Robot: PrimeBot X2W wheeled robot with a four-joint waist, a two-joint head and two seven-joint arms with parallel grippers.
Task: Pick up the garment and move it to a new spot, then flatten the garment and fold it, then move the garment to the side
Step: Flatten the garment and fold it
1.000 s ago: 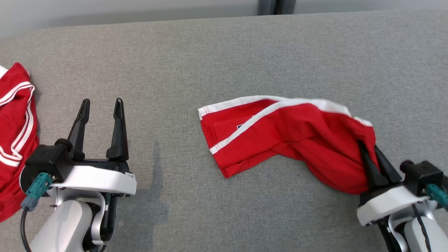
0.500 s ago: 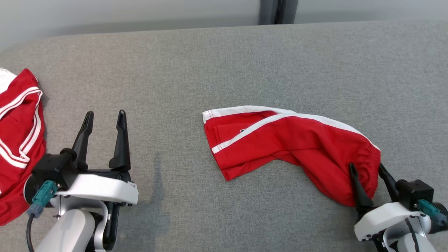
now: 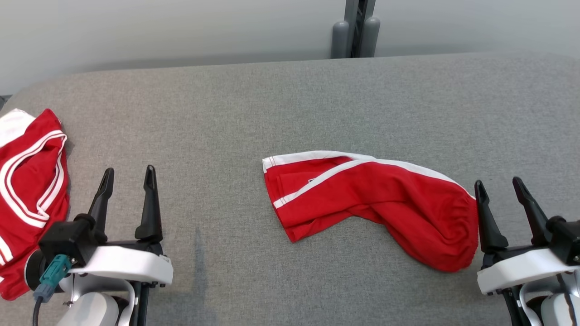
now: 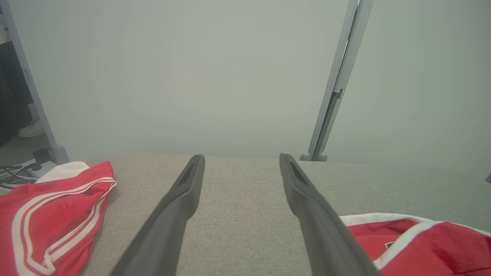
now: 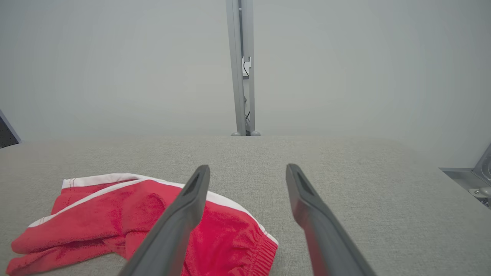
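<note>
change: the right gripper (image 3: 497,182) no longer pinches the gathered end of the garment (image 3: 371,199) as it does a second ago. the cloth there now lies slack. the scene also sits lower in the head view, which is the camera shifting.
right fingers: spread wide with nothing between them, at the lower right of the head view. the near finger is just beside the garment's elastic edge, and whether it touches cannot be told.
left gripper (image 3: 129,170): lower left of the head view, fingers wide apart and holding nothing, above bare cloth surface.
garment: red with white bands, rumpled and partly doubled over, lying right of centre on the grey worktop (image 3: 272,99).
second red garment (image 3: 31,181): crumpled at the left edge, well apart from the first.
background: a grey post (image 3: 358,27) stands behind the worktop's far edge.
</note>
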